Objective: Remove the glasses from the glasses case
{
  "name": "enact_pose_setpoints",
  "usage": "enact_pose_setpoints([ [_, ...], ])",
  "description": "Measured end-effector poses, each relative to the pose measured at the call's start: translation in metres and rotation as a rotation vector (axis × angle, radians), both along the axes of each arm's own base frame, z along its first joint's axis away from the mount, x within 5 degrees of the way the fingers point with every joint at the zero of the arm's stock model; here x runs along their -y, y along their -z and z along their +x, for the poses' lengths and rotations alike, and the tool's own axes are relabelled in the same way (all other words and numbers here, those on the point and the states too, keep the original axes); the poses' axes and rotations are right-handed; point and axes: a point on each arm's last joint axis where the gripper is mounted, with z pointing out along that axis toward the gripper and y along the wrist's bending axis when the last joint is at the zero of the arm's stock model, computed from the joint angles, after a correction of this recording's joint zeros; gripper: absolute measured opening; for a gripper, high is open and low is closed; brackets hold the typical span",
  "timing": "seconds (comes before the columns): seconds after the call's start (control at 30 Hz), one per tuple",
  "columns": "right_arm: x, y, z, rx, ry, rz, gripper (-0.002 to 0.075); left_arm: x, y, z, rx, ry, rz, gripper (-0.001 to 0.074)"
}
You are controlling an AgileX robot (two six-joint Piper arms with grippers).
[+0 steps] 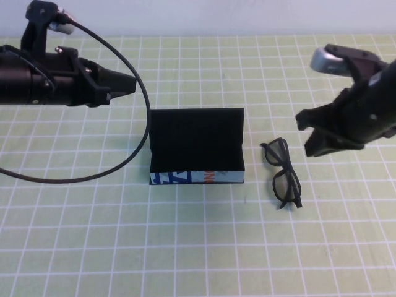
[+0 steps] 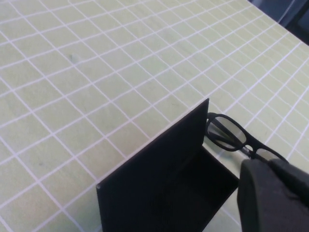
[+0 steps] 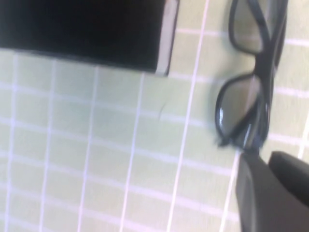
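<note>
Since the glasses [image 1: 282, 174] lie on the surface right of the open glasses case [image 1: 197, 148], nothing remains; right tool [image 1: 315, 137] hovers apart, empty; left tool [image 1: 127, 85] hangs far-left, together.

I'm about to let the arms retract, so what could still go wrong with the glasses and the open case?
The glasses lie on the mat beside the glasses case, just below the right tool; a low or sideways pull-back might clip and drag them. The left tool hangs near the case's upright lid; a sweep toward it could knock the lid shut or shift the case.
</note>
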Motion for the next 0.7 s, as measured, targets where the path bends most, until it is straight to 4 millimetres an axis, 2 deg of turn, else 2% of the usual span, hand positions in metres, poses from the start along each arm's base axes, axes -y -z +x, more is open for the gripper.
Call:
enact_pose_setpoints([
  [0.1, 0.009, -0.019, -0.032, 0.035, -0.005, 0.011, 0.0012, 0.000, -0.008, -0.006, 0.010, 0.003, -0.006, -0.0004],
  [0.2, 0.021, -0.036, -0.073, 0.086, -0.007, 0.027, 0.0004, 0.000, -0.022, -0.014, 0.044, -0.001, -0.013, -0.0004],
  [0.3, 0.033, -0.042, -0.117, 0.122, -0.013, 0.039, 0.0001, -0.002, -0.039, -0.031, 0.099, -0.016, -0.014, -0.0004],
  [0.5, 0.058, -0.049, -0.203, 0.253, -0.031, 0.077, 0.0001, -0.013, -0.064, -0.084, 0.235, -0.137, 0.002, -0.0004],
  [0.6, 0.068, -0.049, -0.241, 0.354, -0.035, 0.101, -0.0005, -0.019, -0.068, -0.120, 0.304, -0.198, 0.006, -0.0004],
  [0.7, 0.077, -0.047, -0.271, 0.453, -0.039, 0.127, -0.0013, -0.024, -0.059, -0.155, 0.343, -0.245, 0.005, -0.0004],
])
